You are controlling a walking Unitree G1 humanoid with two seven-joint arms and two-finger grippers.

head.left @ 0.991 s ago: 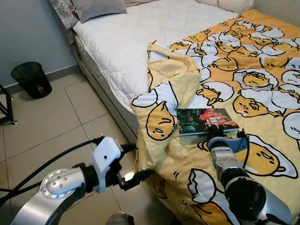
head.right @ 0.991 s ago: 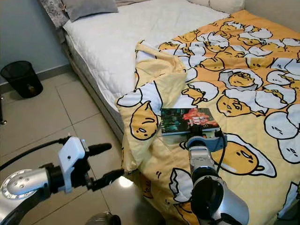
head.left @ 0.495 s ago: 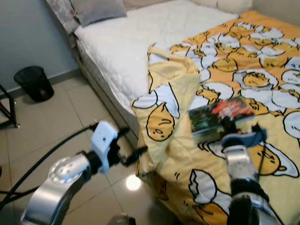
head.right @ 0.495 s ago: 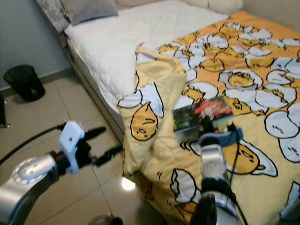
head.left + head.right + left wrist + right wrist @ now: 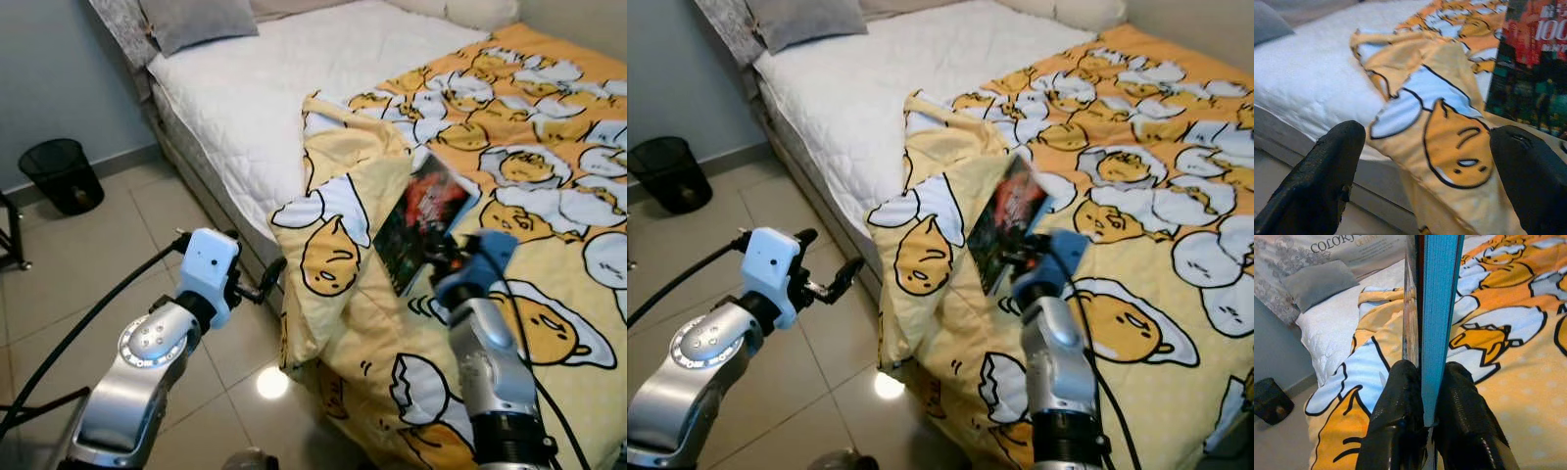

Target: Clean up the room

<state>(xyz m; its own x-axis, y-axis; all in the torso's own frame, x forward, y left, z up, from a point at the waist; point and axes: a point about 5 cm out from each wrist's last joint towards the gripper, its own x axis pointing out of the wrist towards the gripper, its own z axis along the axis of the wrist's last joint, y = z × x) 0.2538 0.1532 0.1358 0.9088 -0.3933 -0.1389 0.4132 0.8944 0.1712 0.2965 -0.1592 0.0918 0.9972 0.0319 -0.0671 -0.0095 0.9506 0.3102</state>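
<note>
Item: book [image 5: 423, 227], thin softcover with a glossy red-and-dark-green cover and blue-looking page edges. Location: lifted clear of the bed [image 5: 265, 88], tilted steeply on edge above the yellow egg-print duvet [image 5: 549, 196], near the duvet's folded-back corner along the bed's left side.

Holder: right gripper [image 5: 1422, 423], fingers pinched together on the book's lower edge, one pad on each cover.

Handling, judged: light and flat, probably somewhat flexible. The glossy covers look slippery, and a hold at one edge lets the far end droop or swing. A hold deeper in, near the spine, should carry it more steadily.

Other arm: left gripper [image 5: 1425, 166], fingers spread wide and holding nothing, over the tiled floor [image 5: 88, 264] beside the bed's left edge.

Also present: black wastebasket [image 5: 61, 174] on the floor by the wall; grey pillow [image 5: 201, 18] at the head of the bed.
</note>
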